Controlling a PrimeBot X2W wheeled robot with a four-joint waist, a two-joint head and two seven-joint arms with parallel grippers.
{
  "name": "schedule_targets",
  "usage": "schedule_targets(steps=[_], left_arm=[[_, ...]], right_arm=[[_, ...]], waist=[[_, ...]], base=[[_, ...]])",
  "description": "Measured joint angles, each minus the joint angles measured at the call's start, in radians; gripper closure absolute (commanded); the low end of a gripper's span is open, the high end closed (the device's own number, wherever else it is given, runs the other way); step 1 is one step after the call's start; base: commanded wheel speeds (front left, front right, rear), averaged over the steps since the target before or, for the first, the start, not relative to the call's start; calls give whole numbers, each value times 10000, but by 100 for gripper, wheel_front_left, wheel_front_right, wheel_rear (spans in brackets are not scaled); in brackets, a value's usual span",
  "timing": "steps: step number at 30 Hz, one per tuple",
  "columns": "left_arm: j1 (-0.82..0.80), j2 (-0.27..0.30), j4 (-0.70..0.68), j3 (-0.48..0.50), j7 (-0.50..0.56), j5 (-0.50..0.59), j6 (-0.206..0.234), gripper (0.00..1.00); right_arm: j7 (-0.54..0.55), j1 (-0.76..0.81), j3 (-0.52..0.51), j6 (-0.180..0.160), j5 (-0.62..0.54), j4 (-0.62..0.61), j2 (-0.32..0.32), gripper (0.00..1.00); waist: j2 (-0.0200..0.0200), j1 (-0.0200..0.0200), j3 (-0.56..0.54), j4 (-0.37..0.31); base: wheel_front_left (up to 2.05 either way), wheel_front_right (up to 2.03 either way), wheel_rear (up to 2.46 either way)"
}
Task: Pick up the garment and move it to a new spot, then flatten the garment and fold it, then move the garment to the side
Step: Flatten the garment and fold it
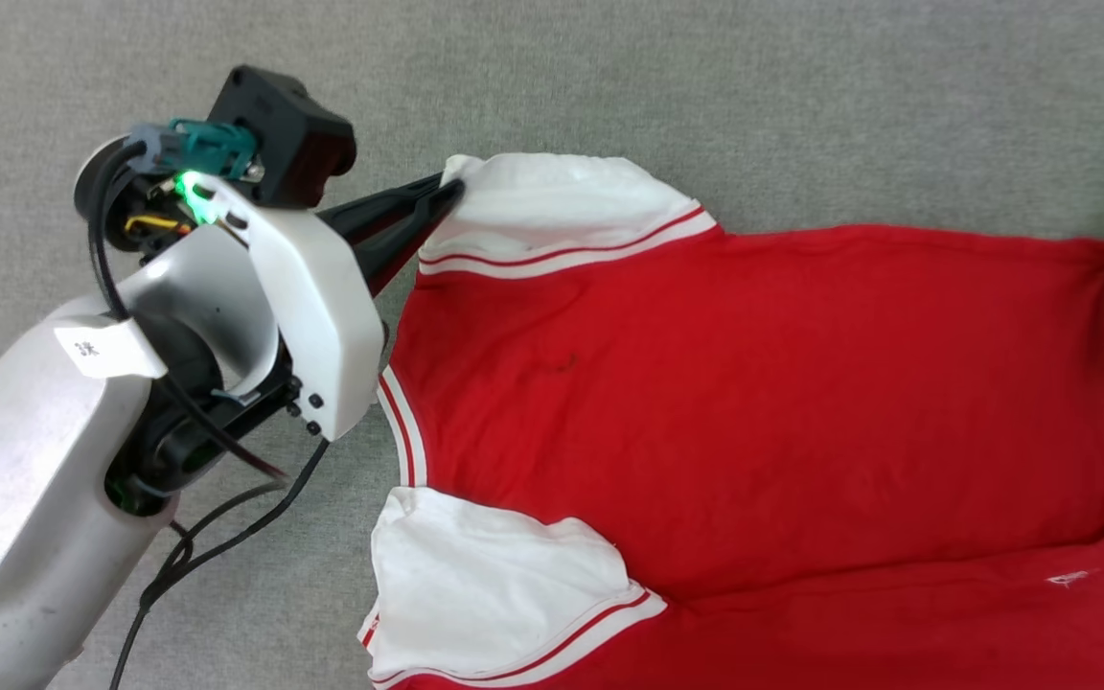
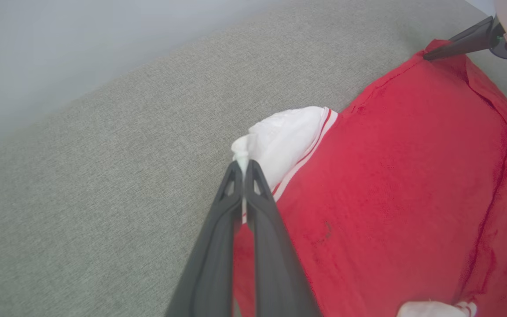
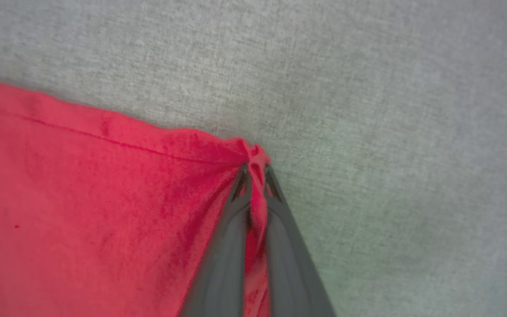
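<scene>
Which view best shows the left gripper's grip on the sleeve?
Left wrist view: left gripper shut on the garment's white sleeve, cloth between fingers. Head view: same pinch, side-on. Right wrist view: red corner.

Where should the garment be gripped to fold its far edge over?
At the far edge's ends: the white sleeve tip from the collar end, the hem corner from the hem end. The garment lies flat, so only edges offer a pinch; left gripper and right gripper grip there.
</scene>
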Motion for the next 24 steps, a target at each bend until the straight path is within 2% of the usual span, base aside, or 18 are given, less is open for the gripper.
schedule_targets(steps=[9, 24], left_arm=[[1021, 278, -2, 372, -539, -311, 424, 100], [3940, 1066, -744, 757, -1260, -907, 1335, 100]], right_arm=[[-667, 570, -579, 0, 619, -393, 199, 100], [-1396, 3545, -1271, 0, 1641, -2205, -69, 100]], waist=[[0, 0, -956, -287], [0, -1, -2405, -475]], base=[[0, 0, 0], [0, 0, 0]])
